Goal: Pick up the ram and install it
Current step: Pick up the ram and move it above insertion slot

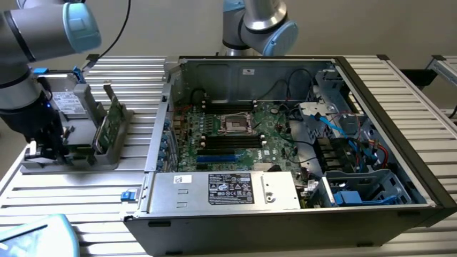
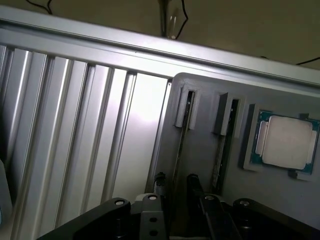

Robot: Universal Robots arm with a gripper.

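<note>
While the arm (image 1: 25,80) points downward, its parted tool (image 2: 176,184) flanks the ram (image 2: 188,107).

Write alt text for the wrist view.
The gripper hangs open over a grey holder, straddling one of two ram sticks standing on edge in slots. A square silver-topped processor sits in the holder beside them; the holder rests on a ribbed metal table.

Green ram (image 1: 112,120), silver ribbed table (image 1: 78,187)

The ram (image 1: 109,124), a thin green stick, stands upright on its long edge, slotted just ahead of my gripper (image 2: 177,182).
</note>
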